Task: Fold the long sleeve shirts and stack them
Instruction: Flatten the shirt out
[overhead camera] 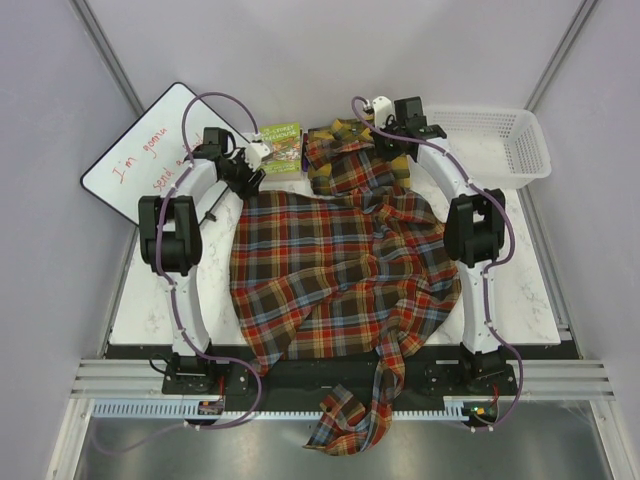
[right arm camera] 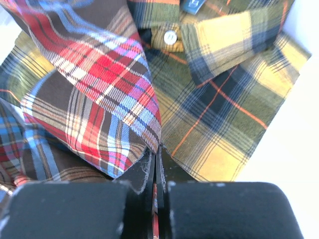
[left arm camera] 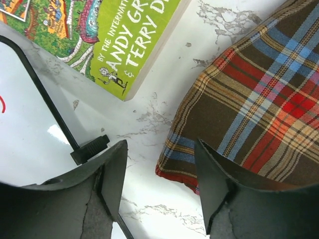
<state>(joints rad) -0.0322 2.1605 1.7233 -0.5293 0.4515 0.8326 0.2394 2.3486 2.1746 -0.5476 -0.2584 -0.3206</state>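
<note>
The red-brown plaid shirt (right arm camera: 99, 89) is pinched by the right hand (right arm camera: 155, 160); with the left hand (left arm camera: 160, 152) spread empty, it could be bunched by lifting.

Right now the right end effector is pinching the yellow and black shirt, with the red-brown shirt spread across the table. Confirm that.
No: the right wrist view shows the right end effector shut on the red-brown shirt; the yellow and black shirt lies under it, ungripped. Rest stands.

Lab test cell, plain white walls (overhead camera: 330, 50), aluminium frame posts (overhead camera: 105, 55), marble-look table (overhead camera: 525, 290), whiteboard (overhead camera: 140, 160)
</note>
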